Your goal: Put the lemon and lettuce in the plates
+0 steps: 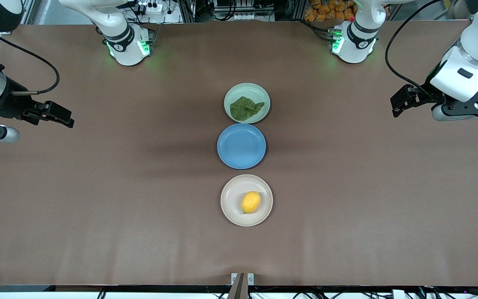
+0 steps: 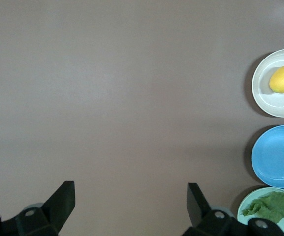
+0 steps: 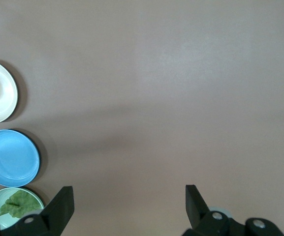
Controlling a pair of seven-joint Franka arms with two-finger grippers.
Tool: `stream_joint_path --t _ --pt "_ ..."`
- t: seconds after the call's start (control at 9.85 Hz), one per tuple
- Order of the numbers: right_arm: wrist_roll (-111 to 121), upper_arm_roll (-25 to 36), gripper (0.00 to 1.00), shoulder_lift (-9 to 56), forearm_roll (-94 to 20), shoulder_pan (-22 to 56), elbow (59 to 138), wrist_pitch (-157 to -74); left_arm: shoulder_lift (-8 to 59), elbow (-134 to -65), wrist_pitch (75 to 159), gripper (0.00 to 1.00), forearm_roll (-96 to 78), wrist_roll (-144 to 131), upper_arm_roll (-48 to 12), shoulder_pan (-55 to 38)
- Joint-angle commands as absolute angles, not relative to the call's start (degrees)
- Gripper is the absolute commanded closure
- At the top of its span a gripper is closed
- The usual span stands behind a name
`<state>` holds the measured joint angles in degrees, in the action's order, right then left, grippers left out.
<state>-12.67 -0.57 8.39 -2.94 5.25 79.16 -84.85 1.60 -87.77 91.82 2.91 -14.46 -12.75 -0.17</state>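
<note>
1. The left gripper [image 1: 398, 104] is hanging at the right edge of the front view, over bare table toward the left arm's end. Its fingers [image 2: 63, 199] are spread wide with nothing between them, as the left wrist view shows.
2. The right gripper [image 1: 65, 118] is hanging at the left edge of the front view, over bare table toward the right arm's end. Its fingers [image 3: 62, 202] are likewise standing wide apart and bare. Both arms are waiting.
3. Three plates are sitting in a line down the centre of the front view, well apart from both grippers.
4. The mint green plate [image 1: 261, 94] is sitting uppermost, nearest the bases. The lettuce [image 1: 245, 108] is lying flat in it: one dark green, wrinkly, ragged leaf, its long axis running across the frame and a narrow tip pointing toward the left arm's end.
5. The blue plate [image 1: 241, 146] is sitting in the middle of the line, just beside the mint one.
6. The beige-white plate [image 1: 230, 201] is sitting lowest in the frame, a little apart from the blue one. The lemon [image 1: 250, 202] is resting in it, slightly off centre: small, oval, bright yellow. Its long axis is running nearly up and down the frame, tilted slightly.
</note>
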Motion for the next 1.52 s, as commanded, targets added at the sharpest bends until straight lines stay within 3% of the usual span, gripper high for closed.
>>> stream_joint_path --t 0.0,1.42 --pt "-11.9 -0.7 0.00 6.8 -1.8 4.8 80.9 -85.1 1.0 -88.3 91.8 0.00 1.9 -13.6 -12.3 -0.2" --pt "-10.5 -0.6 0.00 4.3 -1.4 4.0 86.1 -88.2 1.1 -88.5 92.8 0.00 1.8 -13.2 -12.6 0.5"
